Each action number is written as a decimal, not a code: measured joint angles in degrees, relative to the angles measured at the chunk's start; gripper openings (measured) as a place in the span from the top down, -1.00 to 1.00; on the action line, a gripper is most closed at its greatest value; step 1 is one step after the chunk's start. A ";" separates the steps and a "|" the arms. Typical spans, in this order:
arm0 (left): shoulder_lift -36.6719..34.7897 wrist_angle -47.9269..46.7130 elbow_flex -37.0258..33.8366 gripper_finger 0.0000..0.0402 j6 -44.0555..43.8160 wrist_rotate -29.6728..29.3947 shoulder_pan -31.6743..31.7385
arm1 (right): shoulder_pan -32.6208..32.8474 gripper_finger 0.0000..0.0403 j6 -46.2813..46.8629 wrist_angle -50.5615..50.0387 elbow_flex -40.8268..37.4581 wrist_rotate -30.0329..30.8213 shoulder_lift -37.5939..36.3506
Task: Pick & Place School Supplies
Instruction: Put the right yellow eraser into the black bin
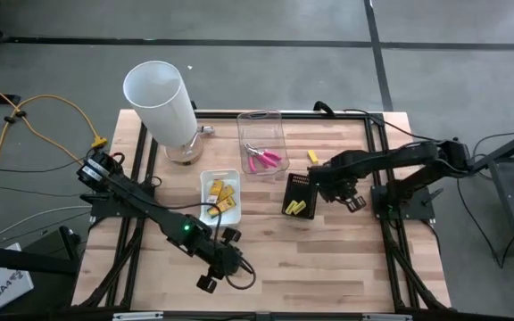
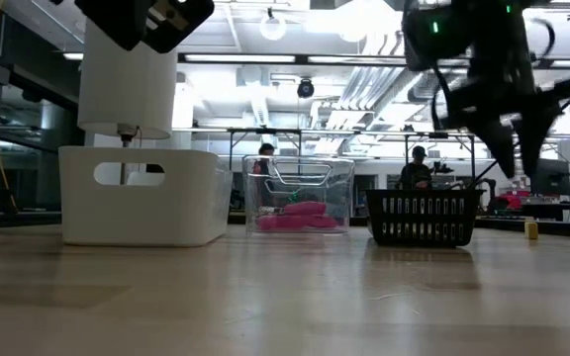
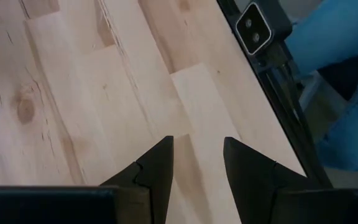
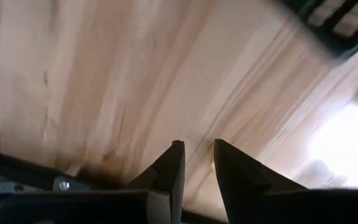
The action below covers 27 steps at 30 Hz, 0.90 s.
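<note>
In the high view the left gripper sits at lower centre over bare table, its fingers apart and holding nothing. The right gripper hovers right of centre, just beside the black tray, fingers apart with a narrow gap and nothing between them. Two yellow sticks lie in the black tray's lower end, and another stick lies on the table above it. The pink pliers rest in the clear tray at upper centre. The yellow packs lie in the white tray left of centre, below the white cylinder. In the low view the white tray stands at left with the cylinder behind it, the clear tray with the pliers at centre, the black tray to its right, and a stick at far right. In the left wrist view the two fingers stand apart over plain wood, with blue cloth at the upper right edge. In the right wrist view the fingers stand slightly apart above the wood; a yellow blur shows at the right edge, too vague to name.
</note>
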 joint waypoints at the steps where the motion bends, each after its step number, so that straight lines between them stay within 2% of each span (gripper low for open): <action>1: 0.00 0.24 0.00 0.32 -0.18 0.00 0.00 | -0.83 0.61 -0.02 0.11 -1.28 -0.02 0.00; 8: 0.02 2.89 0.00 0.32 -1.26 0.01 0.00 | -4.93 0.61 -1.41 1.47 -7.43 -1.85 0.02; 18: 0.03 5.35 0.00 0.32 -1.26 -0.01 0.04 | -9.77 0.59 -8.65 5.58 -8.71 -1.99 0.02; 27: 0.02 5.86 0.00 0.32 -1.24 -2.06 0.11 | -15.56 0.21 -15.35 7.03 -8.71 -0.34 0.02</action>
